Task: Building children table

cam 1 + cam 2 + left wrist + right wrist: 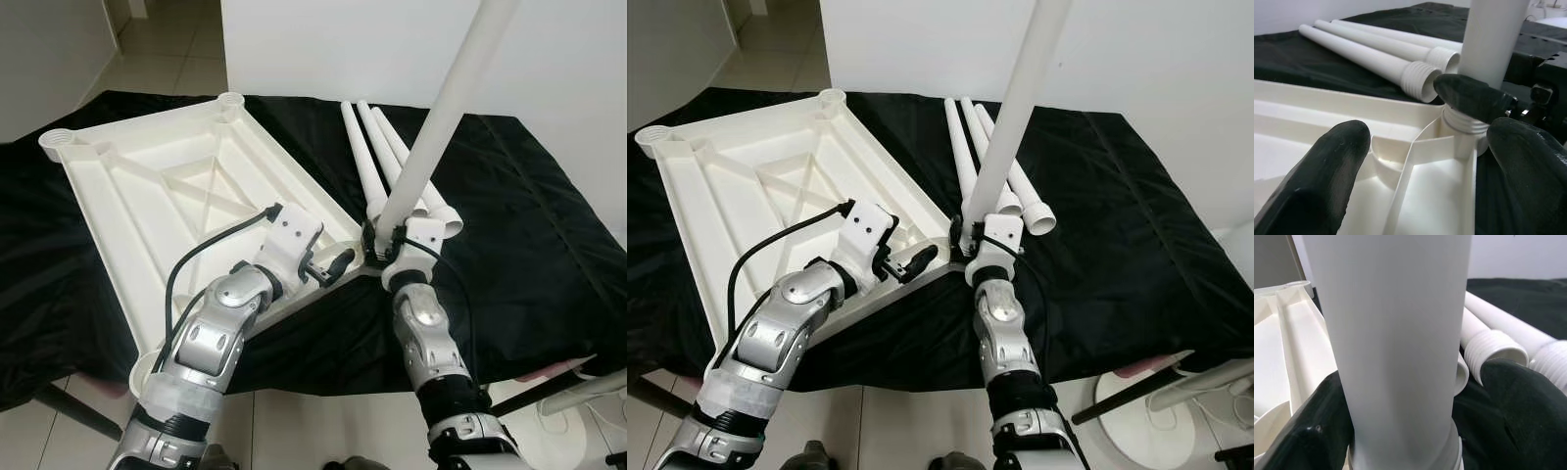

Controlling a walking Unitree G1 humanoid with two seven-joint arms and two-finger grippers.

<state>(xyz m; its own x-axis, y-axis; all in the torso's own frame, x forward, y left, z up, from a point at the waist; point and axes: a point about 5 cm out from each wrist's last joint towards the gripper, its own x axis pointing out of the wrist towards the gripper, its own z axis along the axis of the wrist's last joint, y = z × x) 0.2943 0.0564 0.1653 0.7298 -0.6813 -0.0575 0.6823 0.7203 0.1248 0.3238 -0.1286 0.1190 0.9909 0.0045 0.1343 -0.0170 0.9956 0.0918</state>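
The right gripper [384, 247] is open around the standing leg [438, 122] over the corner hole [1462, 128] of the tabletop [157, 186]. Keep it straight while twisting. The left gripper [333, 266] waits open beside it.

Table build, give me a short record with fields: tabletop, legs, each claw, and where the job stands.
tabletop: white tabletop lies underside up on a black cloth
upright leg: white leg stands in the right-hand corner socket, threads partly showing
spare legs: three loose legs lie on the cloth beside the tabletop
right claw: right claw open around the upright leg near its base
left claw: left claw open, at the tabletop edge by that socket
progress: one leg in, three to go
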